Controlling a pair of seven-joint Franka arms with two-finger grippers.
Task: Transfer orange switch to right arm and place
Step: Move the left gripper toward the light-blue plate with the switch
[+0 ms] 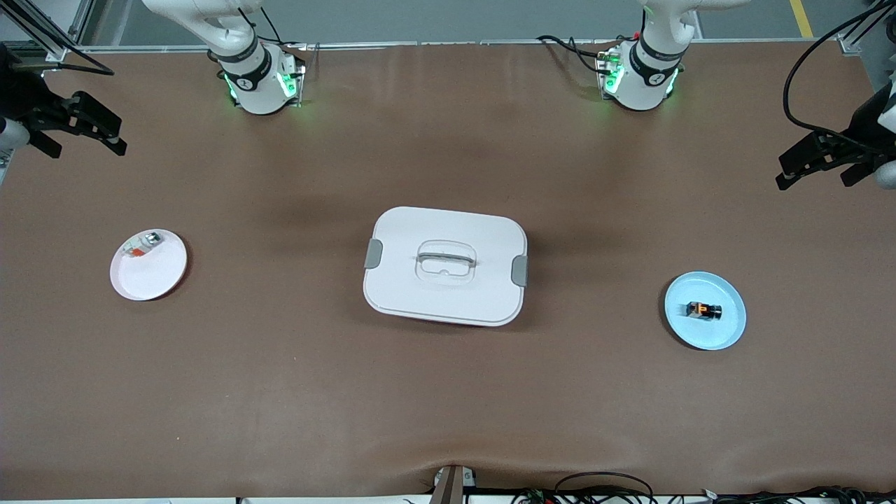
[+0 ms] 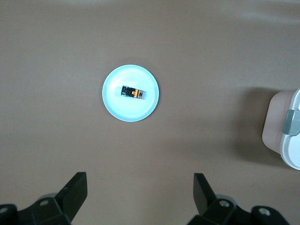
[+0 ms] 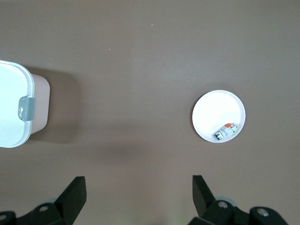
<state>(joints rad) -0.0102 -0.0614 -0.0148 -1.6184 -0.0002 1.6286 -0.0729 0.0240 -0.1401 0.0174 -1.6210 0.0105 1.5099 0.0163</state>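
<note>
Plainly, the orange switch (image 1: 703,310) lies flat near the middle of the blue plate (image 1: 728,329), which sits toward the left arm's end of the table, about midway between the edge where the bases stand and the edge nearest the front camera. In the left wrist view the orange switch (image 2: 133,93) shows as a small black block with a glowing orange centre, lying clear of the plate's rim.

It looks light and rigid, a hard plastic body that should neither flex nor crush under a modest squeeze. Its smooth sides and small size suggest it could slip or pivot if pinched off-centre, and the shallow plate may slide under a careless approach. The surest hold is probably across its two long flat sides near one end, leaving the other end exposed for the second gripper to take during the handover.

The left gripper (image 1: 815,164) hovers over the table's edge at the left arm's end, jaws spread wide and empty. The right gripper (image 1: 80,129) waits over the table's edge at the right arm's end, likewise spread and holding nothing. A white lidded box (image 1: 446,266) occupies the table's centre, and a white plate (image 1: 157,273) holding a white-grey piece (image 1: 142,246) lies toward the right arm's end.
</note>
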